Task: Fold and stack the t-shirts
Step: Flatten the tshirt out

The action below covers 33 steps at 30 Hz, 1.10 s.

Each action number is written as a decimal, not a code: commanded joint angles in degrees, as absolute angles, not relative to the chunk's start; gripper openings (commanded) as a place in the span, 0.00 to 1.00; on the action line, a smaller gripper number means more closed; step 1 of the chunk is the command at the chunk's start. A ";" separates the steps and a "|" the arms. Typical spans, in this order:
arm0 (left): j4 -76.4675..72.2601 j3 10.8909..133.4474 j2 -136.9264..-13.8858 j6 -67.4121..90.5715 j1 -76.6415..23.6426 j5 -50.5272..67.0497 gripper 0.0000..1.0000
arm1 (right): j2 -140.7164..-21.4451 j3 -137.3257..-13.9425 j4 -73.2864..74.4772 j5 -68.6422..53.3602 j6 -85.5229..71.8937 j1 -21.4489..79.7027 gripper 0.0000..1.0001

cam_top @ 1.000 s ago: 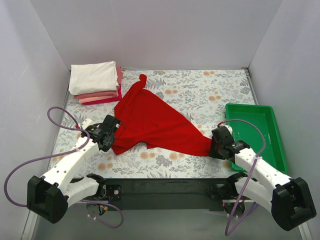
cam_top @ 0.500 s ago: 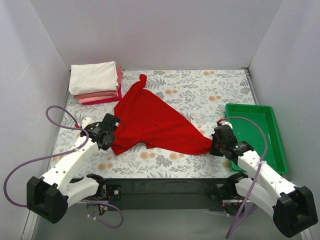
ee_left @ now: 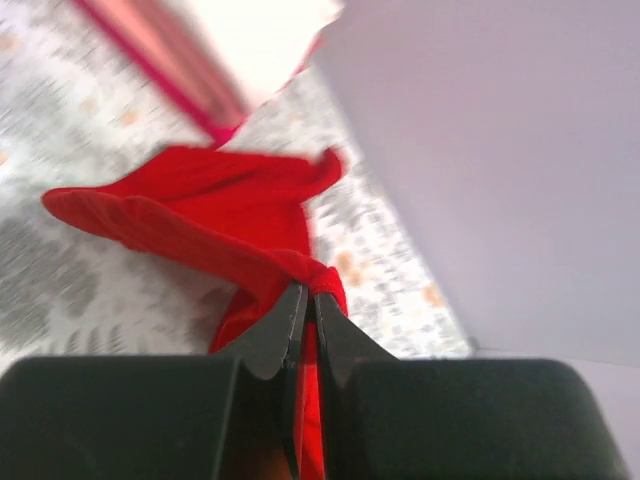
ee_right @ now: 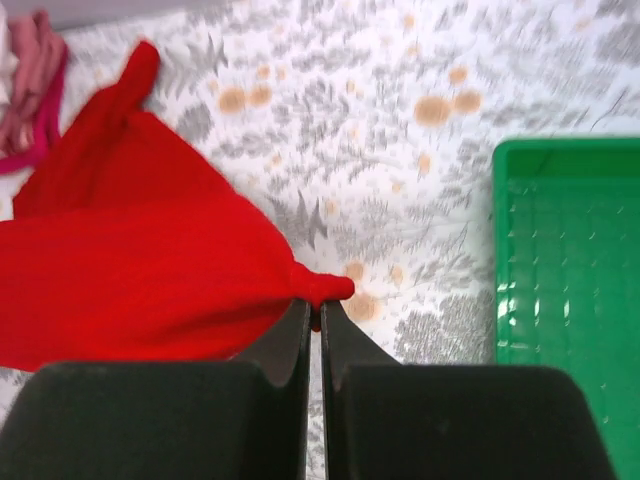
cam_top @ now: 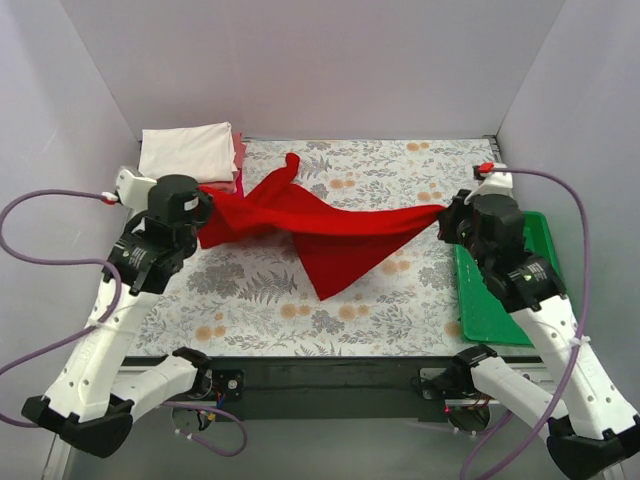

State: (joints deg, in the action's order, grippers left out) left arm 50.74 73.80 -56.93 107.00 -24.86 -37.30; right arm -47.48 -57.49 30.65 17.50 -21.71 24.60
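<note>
Both arms reach over the floral table (cam_top: 250, 310). I read the left gripper (ee_left: 305, 298) as pinched tight on one bunched edge of the red t-shirt (cam_top: 335, 240), and the right gripper (ee_right: 313, 312) as clamped on the opposite bunched corner. The shirt hangs stretched between them over mid-table, one fold drooping toward the near side. The green tray (cam_top: 478, 300) sits under the right arm. In the far left corner is the folded stack (cam_top: 188, 155), white on top and pinks beneath.

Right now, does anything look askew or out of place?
Only the red t-shirt: pinched at both ends by the left gripper and right gripper, it hangs bunched, sagging to a point rather than spread flat. Nothing looks damaged.
</note>
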 commanded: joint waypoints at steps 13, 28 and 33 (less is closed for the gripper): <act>31.99 106.07 -54.05 77.62 -24.52 -27.09 0.00 | -39.38 -88.76 35.50 19.00 -12.30 24.26 0.01; 30.06 118.92 -62.48 70.58 -24.52 -22.75 0.00 | -43.85 -100.46 39.29 15.63 -8.80 24.34 0.01; 27.87 118.21 -71.87 68.30 -24.52 -32.86 0.00 | -51.58 -99.15 38.67 23.54 -6.59 24.43 0.01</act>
